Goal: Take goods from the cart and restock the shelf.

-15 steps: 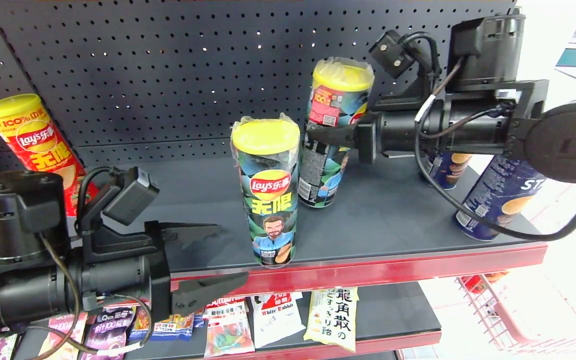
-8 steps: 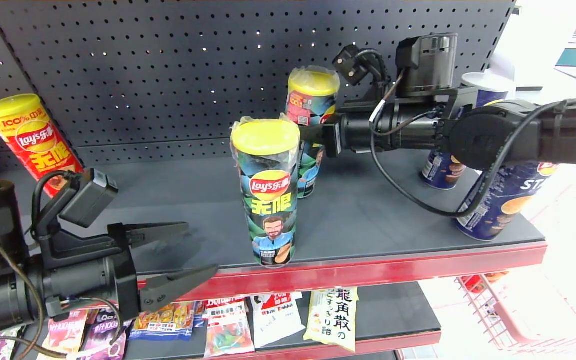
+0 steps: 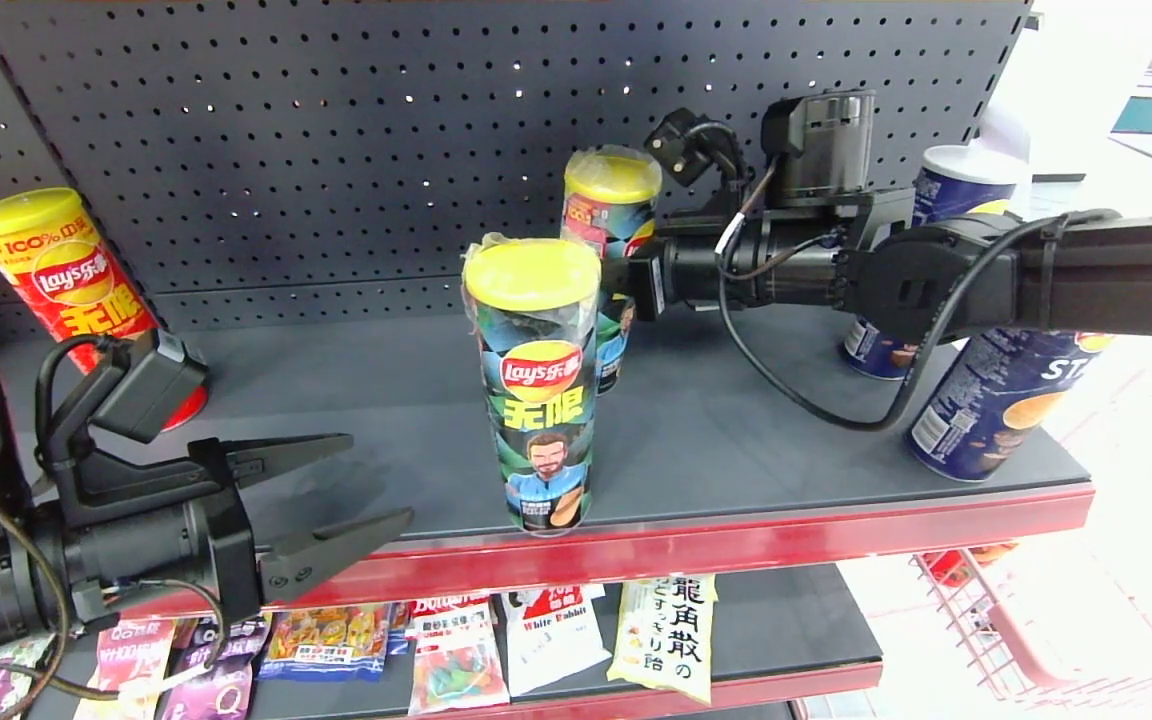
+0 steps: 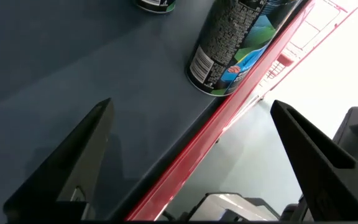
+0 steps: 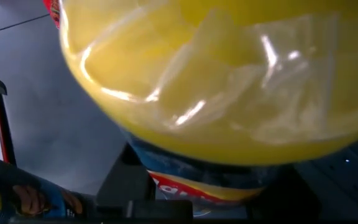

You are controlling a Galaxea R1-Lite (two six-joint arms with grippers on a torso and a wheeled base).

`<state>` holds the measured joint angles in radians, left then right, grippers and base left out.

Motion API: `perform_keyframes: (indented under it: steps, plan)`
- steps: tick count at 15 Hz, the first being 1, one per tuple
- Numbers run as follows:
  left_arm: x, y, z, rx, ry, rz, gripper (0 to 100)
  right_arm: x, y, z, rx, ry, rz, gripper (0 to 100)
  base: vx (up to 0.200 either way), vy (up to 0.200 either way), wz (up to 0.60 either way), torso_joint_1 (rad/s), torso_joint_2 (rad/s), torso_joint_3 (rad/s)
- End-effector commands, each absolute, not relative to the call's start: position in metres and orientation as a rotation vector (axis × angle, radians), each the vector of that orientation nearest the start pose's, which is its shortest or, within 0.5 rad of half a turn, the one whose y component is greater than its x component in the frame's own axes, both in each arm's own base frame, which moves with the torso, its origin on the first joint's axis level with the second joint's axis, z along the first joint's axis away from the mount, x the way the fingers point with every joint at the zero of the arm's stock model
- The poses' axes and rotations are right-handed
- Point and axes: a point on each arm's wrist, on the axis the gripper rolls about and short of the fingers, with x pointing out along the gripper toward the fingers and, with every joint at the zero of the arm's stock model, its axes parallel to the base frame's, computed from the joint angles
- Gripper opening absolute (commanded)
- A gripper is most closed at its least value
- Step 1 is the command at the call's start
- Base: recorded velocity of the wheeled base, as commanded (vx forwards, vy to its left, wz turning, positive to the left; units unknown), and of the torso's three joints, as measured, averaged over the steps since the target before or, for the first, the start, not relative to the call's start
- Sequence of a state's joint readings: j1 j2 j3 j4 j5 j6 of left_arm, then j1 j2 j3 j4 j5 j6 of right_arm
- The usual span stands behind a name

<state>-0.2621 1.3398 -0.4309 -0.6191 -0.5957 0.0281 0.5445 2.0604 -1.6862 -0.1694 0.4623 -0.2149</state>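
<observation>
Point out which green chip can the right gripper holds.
The rear green can, in the right gripper; the front green can stands free at the shelf edge.

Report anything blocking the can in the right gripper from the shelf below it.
Nothing visible does. The right gripper grips the held can behind the front can, which stands nearer the edge of the shelf, not beneath it.

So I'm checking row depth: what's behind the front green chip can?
A second can with a yellow lid, held by the right gripper. The front can covers much of its lower body.
</observation>
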Motion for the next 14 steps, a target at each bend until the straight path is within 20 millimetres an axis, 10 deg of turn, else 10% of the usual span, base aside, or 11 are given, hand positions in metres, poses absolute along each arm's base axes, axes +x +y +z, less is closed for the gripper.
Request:
perform_keyframes:
  steps: [1, 3, 4, 14]
  plan:
    - [0.183, -0.062, 0.173, -0.024, 0.281, -0.855, 100, 0.362, 0.230, 0.251, -0.206, 0.107, 1.020, 0, 0.000, 0.000, 0.00, 0.000, 0.00, 0.000]
    - [0.184, -0.062, 0.173, -0.024, 0.281, -0.855, 100, 0.362, 0.231, 0.251, -0.217, 0.099, 1.021, 0, 0.000, 0.000, 0.00, 0.000, 0.00, 0.000]
    - [0.184, -0.062, 0.173, -0.023, 0.281, -0.854, 100, 0.361, 0.231, 0.251, -0.218, 0.103, 1.017, 100, 0.000, 0.000, 0.00, 0.000, 0.00, 0.000]
    - [0.185, -0.063, 0.174, -0.017, 0.273, -0.848, 100, 0.323, 0.205, 0.266, -0.228, 0.125, 0.928, 100, 0.000, 0.000, 0.00, 0.000, 0.00, 0.000]
